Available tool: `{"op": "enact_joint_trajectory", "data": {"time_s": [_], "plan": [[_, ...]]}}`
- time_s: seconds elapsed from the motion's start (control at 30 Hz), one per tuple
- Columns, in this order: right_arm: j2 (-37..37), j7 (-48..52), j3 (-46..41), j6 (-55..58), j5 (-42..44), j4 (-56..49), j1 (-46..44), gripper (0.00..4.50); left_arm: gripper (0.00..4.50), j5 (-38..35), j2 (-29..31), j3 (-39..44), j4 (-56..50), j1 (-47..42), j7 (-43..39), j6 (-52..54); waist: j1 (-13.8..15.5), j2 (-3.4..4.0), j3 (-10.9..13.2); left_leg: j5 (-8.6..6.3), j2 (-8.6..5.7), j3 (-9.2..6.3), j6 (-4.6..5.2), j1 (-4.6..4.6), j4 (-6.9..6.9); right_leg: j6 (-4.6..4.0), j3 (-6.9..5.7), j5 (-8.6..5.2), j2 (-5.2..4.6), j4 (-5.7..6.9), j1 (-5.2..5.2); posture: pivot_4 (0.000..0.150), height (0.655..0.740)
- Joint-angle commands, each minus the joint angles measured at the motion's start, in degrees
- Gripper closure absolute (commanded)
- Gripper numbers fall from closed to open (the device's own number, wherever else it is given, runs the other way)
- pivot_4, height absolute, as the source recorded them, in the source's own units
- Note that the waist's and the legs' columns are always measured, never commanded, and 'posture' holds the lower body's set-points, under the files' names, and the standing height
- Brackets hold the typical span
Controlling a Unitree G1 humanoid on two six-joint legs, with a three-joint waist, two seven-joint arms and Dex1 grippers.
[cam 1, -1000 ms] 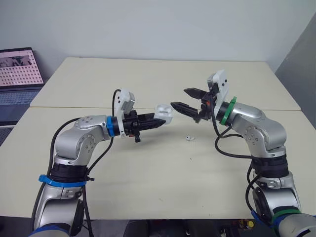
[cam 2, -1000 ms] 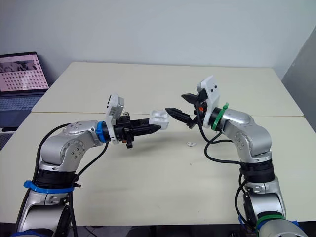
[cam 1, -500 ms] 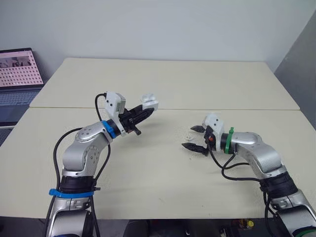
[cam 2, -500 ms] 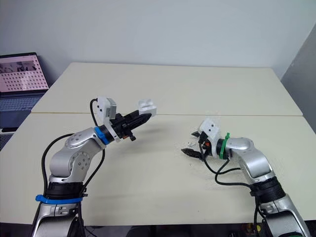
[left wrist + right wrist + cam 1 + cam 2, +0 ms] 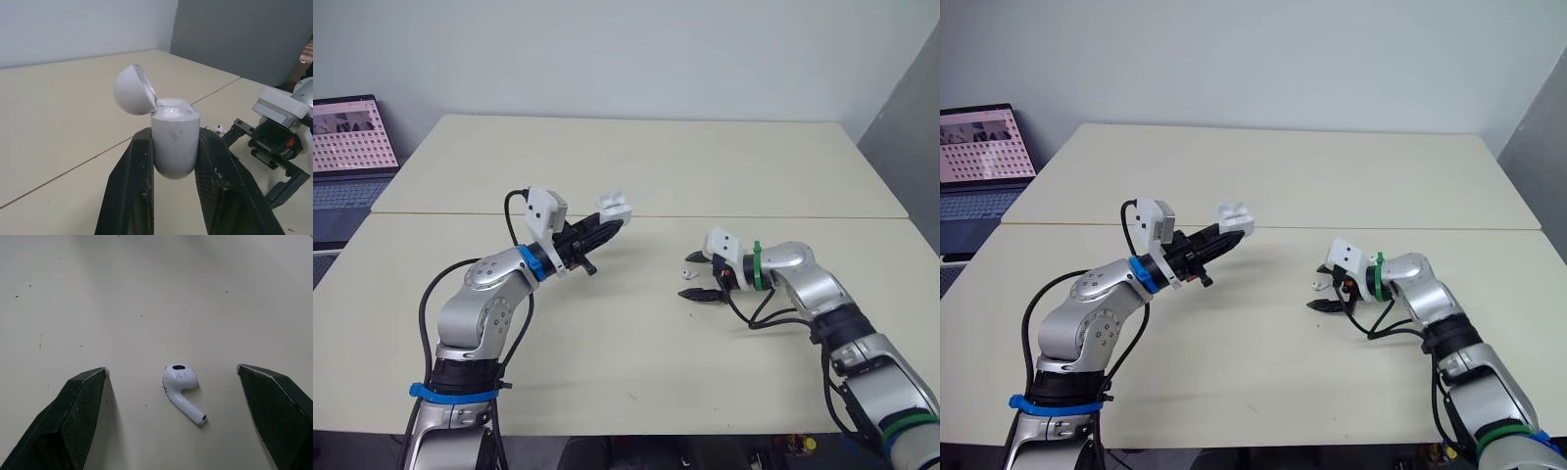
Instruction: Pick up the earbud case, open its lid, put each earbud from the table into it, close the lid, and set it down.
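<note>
Done: earbud case is lifted off the counter, pinched in the left gripper jaws, lid open.
Now: right gripper is low, jaws spread either side of one earbud, not touching it.
Left: grasp and seat it, close the lid, set the case down; I cannot tell if another earbud is already inside.
Surface: pale, seamed counter.
Room: plain wall, laptop far left.

I see a white earbud case and white earbud, black fingers on my left gripper and right gripper, a plain cream table, and a laptop screen with a pinkish grid.
</note>
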Motion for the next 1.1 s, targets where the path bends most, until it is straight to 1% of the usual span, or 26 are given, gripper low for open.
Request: {"op": "enact_joint_trajectory", "data": {"time_s": [0.03,0.07,0.37,0.4,0.5,0.57,0.7,0.8,0.87,1.0,1.1], "plan": [[0.53,1.89,-0.24,-3.05,-1.57,4.00,-2.70,0.39,3.74,-0.40,0.26,0.21,-2.77,-0.26,0.21,-1.17,0.02,0.00,0.00,0.00,0.00,-0.01,0.00,0.00,0.00,0.00,-0.01,0.00,0.00,0.00,0.00,0.150,0.7400],[0.80,2.10,-0.34,-3.68,-1.97,5.12,-3.31,0.59,3.74,-0.34,0.21,0.15,-2.78,-0.28,0.29,-1.21,0.02,0.00,0.00,0.00,0.00,-0.01,0.00,0.00,0.00,0.00,-0.01,0.00,0.00,0.01,0.00,0.150,0.7400],[0.37,4.32,-1.08,-6.62,-3.66,8.70,-4.44,3.92,3.74,-0.20,0.13,-0.07,-2.29,-0.11,0.51,-1.62,0.04,0.00,0.00,0.00,0.00,-0.01,0.00,0.01,0.01,0.00,0.00,0.00,0.00,0.02,0.01,0.150,0.7400],[-0.02,4.66,-1.21,-6.86,-3.74,8.75,-4.40,4.12,3.74,-0.14,0.09,-0.14,-2.08,-0.20,0.46,-1.75,0.04,0.00,0.00,0.00,0.00,-0.01,0.00,0.01,0.02,0.00,0.00,0.00,0.00,0.03,0.01,0.150,0.7400],[-2.27,6.35,-2.24,-5.83,-3.18,6.62,-3.73,4.11,3.74,0.05,-0.60,-0.42,-1.86,-0.59,0.99,-2.18,0.06,0.00,0.00,0.00,-0.01,-0.01,0.00,0.01,0.02,0.00,0.00,0.00,-0.01,0.03,0.02,0.150,0.7400],[-5.63,7.70,-3.25,-3.88,-2.64,2.23,-2.19,4.11,3.74,0.23,-1.29,-0.45,-1.98,-0.66,1.81,-2.67,0.51,0.00,0.00,0.00,-0.05,-0.02,0.00,-0.01,0.02,0.00,0.00,0.00,-0.04,0.02,0.01,0.150,0.7400],[-17.01,10.87,-5.29,-2.16,-3.48,-7.31,3.05,4.11,3.74,0.70,-1.97,-0.07,-2.38,1.00,3.02,-3.66,1.11,0.01,0.01,-0.01,-0.11,-0.02,-0.01,-0.09,0.00,0.01,-0.03,-0.01,-0.12,-0.13,0.01,0.150,0.7400],[-26.20,12.72,-6.17,-2.61,-5.31,-10.90,7.90,4.11,3.74,0.97,-2.22,0.04,-2.95,3.01,3.70,-4.38,1.14,0.01,0.01,-0.02,-0.10,0.02,-0.02,-0.08,-0.05,0.04,-0.01,-0.04,-0.15,-0.17,0.00,0.150,0.7400],[-30.44,13.29,-6.67,-2.40,-6.14,-12.16,10.74,4.11,3.74,0.86,-2.37,0.15,-3.39,3.76,4.13,-4.49,1.05,0.00,0.02,-0.02,-0.09,0.02,-0.02,-0.06,-0.07,0.03,-0.02,-0.06,-0.14,-0.16,0.01,0.150,0.7400],[-35.16,12.64,-7.85,-0.13,-6.88,-13.71,15.52,4.11,3.74,0.94,-2.55,-0.05,-3.88,4.64,4.59,-4.67,0.26,-0.01,0.02,-0.02,-0.05,0.09,-0.02,0.05,-0.01,0.02,0.06,-0.06,-0.08,-0.05,0.01,0.150,0.7400],[-36.10,11.62,-8.42,0.72,-7.42,-13.08,17.97,4.11,3.74,0.98,-2.78,-0.47,-4.06,4.99,4.94,-4.79,-0.02,-0.01,0.02,-0.01,-0.06,0.19,-0.01,0.18,0.04,0.03,0.15,-0.05,-0.07,0.07,0.06,0.150,0.7400]]}}
